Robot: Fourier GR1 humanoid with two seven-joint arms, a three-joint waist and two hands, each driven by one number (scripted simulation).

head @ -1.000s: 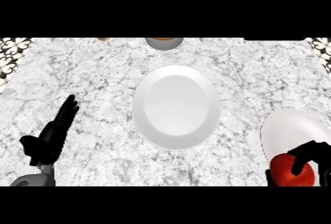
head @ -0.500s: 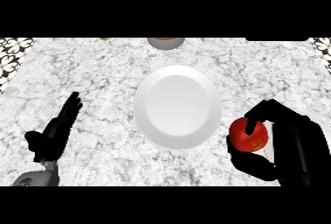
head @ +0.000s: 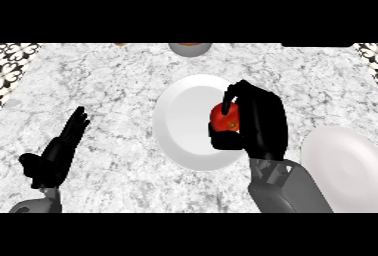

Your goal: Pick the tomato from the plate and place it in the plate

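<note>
A red tomato [head: 224, 119] is held in my right hand [head: 258, 122], whose fingers and thumb curl round it. The hand hangs over the right part of the white plate [head: 184, 122] in the middle of the counter. A second white plate [head: 343, 162] lies at the right edge, bare. My left hand [head: 57, 152] rests open at the lower left, fingers pointing up and away, apart from both plates.
The counter is grey-white marble. A small bowl [head: 190, 48] with something brown in it sits at the far edge, beyond the middle plate. Patterned tiles [head: 13, 62] show at the far left and right corners.
My right hand has lifted the tomato off the right plate and carried it left, over the middle plate's right part. The left hand has barely shifted.
</note>
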